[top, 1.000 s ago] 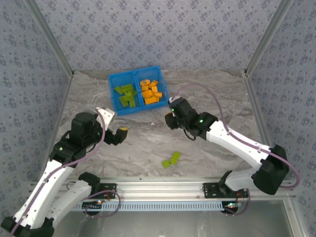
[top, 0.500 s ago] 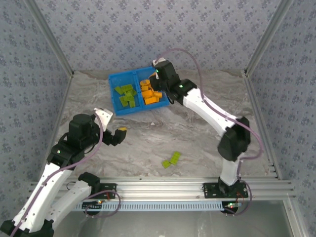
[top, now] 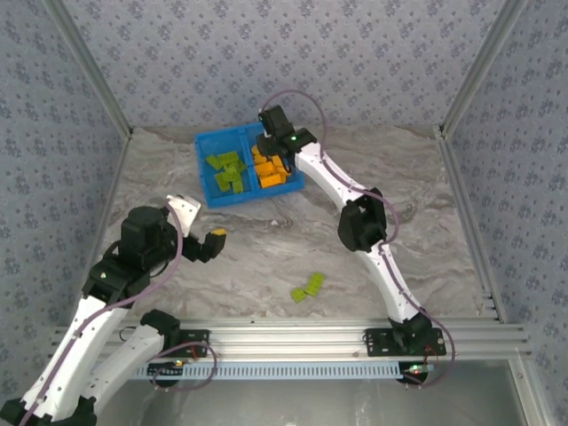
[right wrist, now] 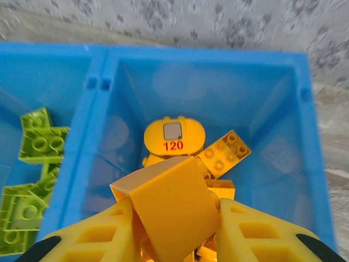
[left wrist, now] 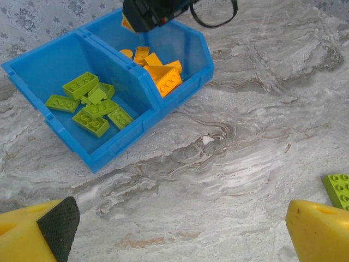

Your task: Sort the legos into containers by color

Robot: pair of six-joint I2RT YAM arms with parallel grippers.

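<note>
The blue tray (top: 202, 140) stands at the back of the table, its two containers split by a centre wall (right wrist: 92, 136). Lime green legos (top: 226, 171) (left wrist: 90, 103) lie in the left one and orange legos (top: 273, 170) (left wrist: 158, 68) in the right one, among them a round orange piece (right wrist: 173, 136). My right gripper (top: 266, 133) (right wrist: 174, 229) hangs over the orange compartment, shut on an orange brick (right wrist: 169, 210). Two loose green bricks (top: 307, 287) (left wrist: 339, 188) lie on the table near the front. My left gripper (top: 202, 226) (left wrist: 180, 234) hovers open over bare table left of them.
Patterned walls with slanted metal posts (top: 84, 71) close in the table on three sides. An aluminium rail (top: 293, 337) runs along the near edge by the arm bases. The right arm's elbow (top: 362, 222) stands over mid-table, right of the tray.
The right arm has swung from mid-table up and left to above the tray's orange compartment, carrying the orange brick. The left arm has barely moved.
</note>
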